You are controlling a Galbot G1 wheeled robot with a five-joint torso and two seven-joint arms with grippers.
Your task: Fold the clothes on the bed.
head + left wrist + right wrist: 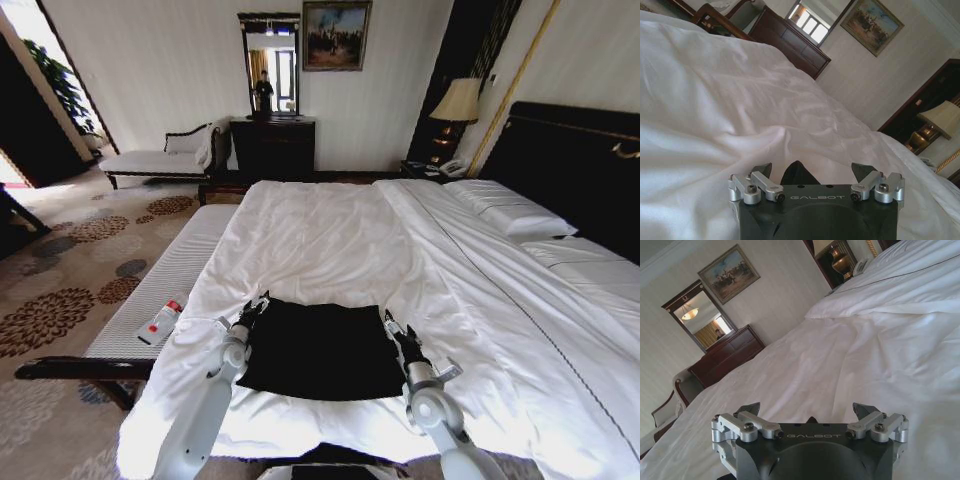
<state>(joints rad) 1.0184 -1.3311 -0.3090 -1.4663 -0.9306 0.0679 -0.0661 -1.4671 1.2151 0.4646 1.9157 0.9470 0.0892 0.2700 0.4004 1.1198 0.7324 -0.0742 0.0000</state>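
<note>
Head view: black T-shirt (pixel 322 350) lies flat near the foot edge of the bed (pixel 330 240), folded into a rough rectangle. Left end effector (pixel 250 312) at its left far corner, right end effector (pixel 392 327) at its right far corner. Wrist views: both sets of fingers spread open; a dark cloth peak sits between the left fingers (pixel 761 170). White duvet wide and bare beyond. Bench (pixel 165 285) alongside the bed's left.

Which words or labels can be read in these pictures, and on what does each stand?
"GALBOT": on the left gripper body.
"GALBOT": on the right gripper body.
Bottle on the bench: label too small to read.
T-shirt on the bed: no lettering shows.
</note>
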